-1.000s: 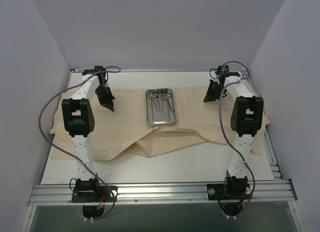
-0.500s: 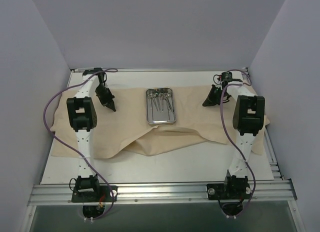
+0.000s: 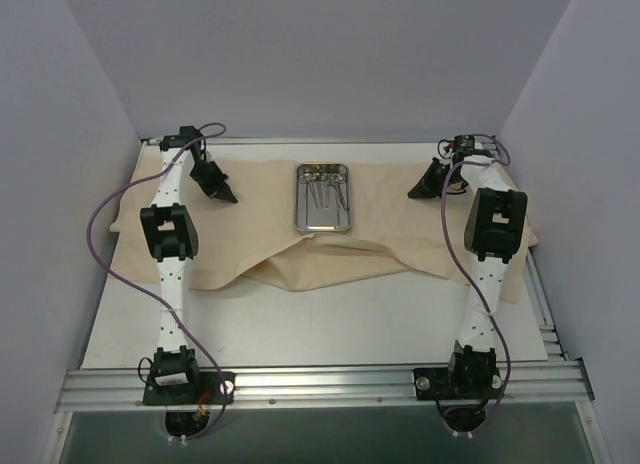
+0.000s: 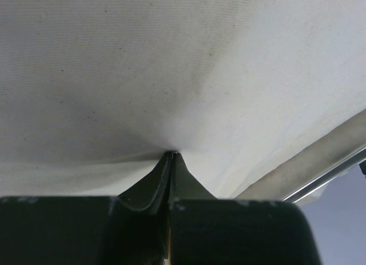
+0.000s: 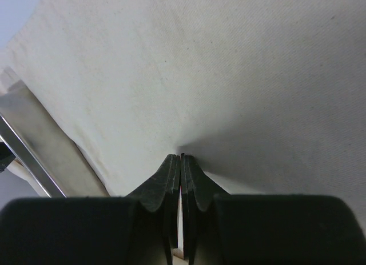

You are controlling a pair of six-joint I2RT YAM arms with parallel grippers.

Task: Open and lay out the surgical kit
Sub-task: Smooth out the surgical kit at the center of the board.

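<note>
The beige cloth wrap lies spread across the table, with a raised fold along its near edge. The steel tray sits on it at centre back and holds several thin silver instruments; I cannot tell them apart. My left gripper is shut on the cloth left of the tray. My right gripper is shut on the cloth right of the tray. In the left wrist view the cloth puckers at my shut gripper. In the right wrist view the cloth puckers at my shut gripper.
Bare white tabletop lies in front of the cloth, and a metal rail runs along the near edge. Purple walls enclose the table on three sides. The tray's rim shows in the left wrist view and in the right wrist view.
Both arms have reached farther back, still pinching the cloth. The cloth and the tray on it have slid toward the far wall, and the cloth's near edge has drawn back.
</note>
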